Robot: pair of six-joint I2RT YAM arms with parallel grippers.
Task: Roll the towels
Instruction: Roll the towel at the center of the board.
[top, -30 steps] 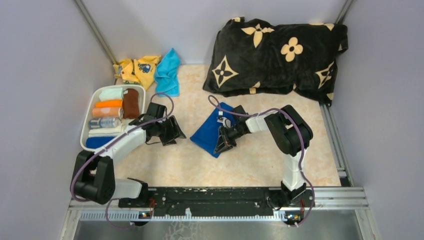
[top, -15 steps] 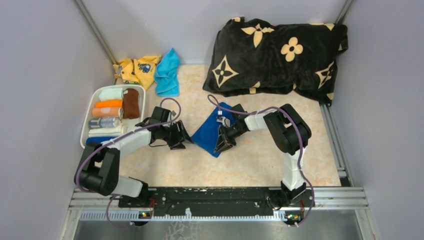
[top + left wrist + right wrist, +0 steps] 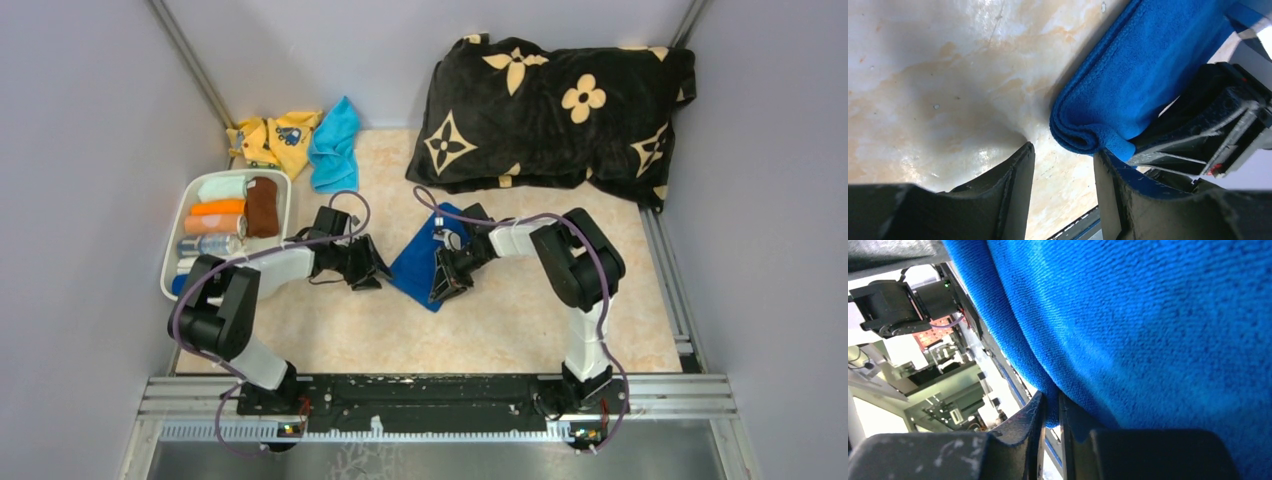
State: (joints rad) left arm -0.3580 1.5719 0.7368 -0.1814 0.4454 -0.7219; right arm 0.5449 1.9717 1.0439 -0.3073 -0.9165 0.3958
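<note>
While the right gripper [image 3: 440, 288] is pinching the towel [image 3: 415, 262], the left gripper [image 3: 1063, 154] is hanging open. The towel's corner is lying just ahead of it.

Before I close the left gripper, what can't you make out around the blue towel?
- Top external: the right edge of the blue towel is hidden under the right gripper.
- Right wrist: the towel fills the middle and right of the frame; the number of pinched layers is unclear.
- Left wrist: the towel's far end is cut off by the top edge.
</note>
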